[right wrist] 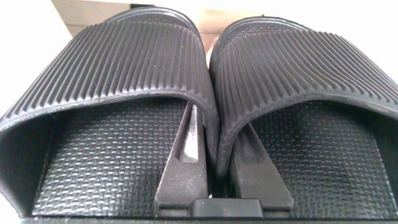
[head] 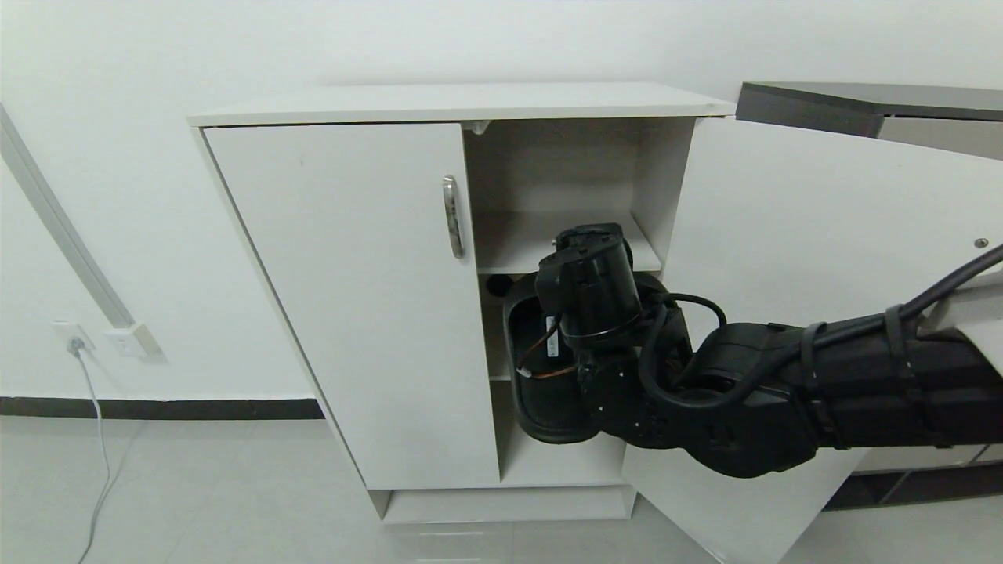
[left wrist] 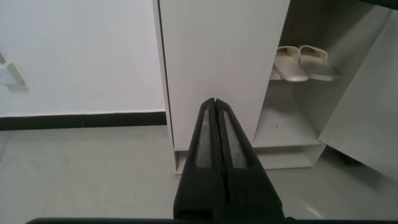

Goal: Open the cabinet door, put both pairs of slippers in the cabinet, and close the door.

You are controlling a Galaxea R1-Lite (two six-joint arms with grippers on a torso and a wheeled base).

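The white cabinet (head: 353, 298) stands with its left door shut and its right door (head: 823, 235) swung wide open. My right gripper (right wrist: 217, 124) is shut on the pair of black slippers (right wrist: 205, 81), pinching their two inner walls together between its fingers. In the head view the black slippers (head: 541, 392) hang upright in the cabinet's opening, in front of the lower shelves, with my right wrist just in front of them. A beige pair of slippers (left wrist: 306, 62) lies on a shelf inside the cabinet (left wrist: 217, 50). My left gripper (left wrist: 214, 102) is shut and empty, low over the floor in front of the closed door.
A metal handle (head: 452, 217) is on the closed left door. A wall socket with a cable (head: 74, 343) is at the left. A grey-topped unit (head: 878, 106) stands behind the open door. Tiled floor (left wrist: 81, 174) lies open to the left.
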